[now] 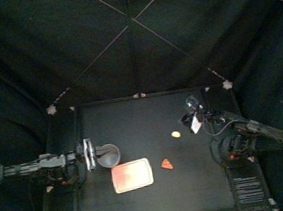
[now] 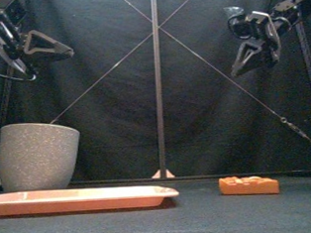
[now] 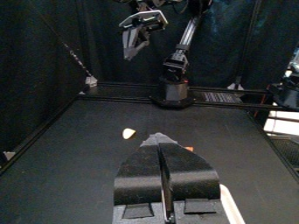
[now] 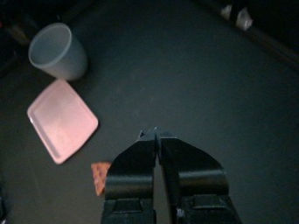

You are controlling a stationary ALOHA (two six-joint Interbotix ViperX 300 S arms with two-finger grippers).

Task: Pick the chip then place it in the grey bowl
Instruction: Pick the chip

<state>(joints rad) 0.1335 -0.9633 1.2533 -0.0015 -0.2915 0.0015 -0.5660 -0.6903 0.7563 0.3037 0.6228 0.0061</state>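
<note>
On the black table [image 1: 198,185], top view: a pale yellow oval toy chip [image 1: 167,162] lies up and right of the flat pink tray [image 1: 132,176], apart from the tall grey speckled cup [image 1: 105,156]. Top view: nothing touches the chip. Left wrist view: left gripper [image 3: 162,149] closed, empty. Right wrist view: right gripper [image 4: 156,134] likewise. Judgement: pick not begun. One gripper must open and descend over the chip.

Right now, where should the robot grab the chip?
I'd pinch the chip across its thin side edges, coming straight down from above. It lies flat and low on the table, apart from the tray, so its edges are free and a sideways grab would likely scrape the table.
</note>
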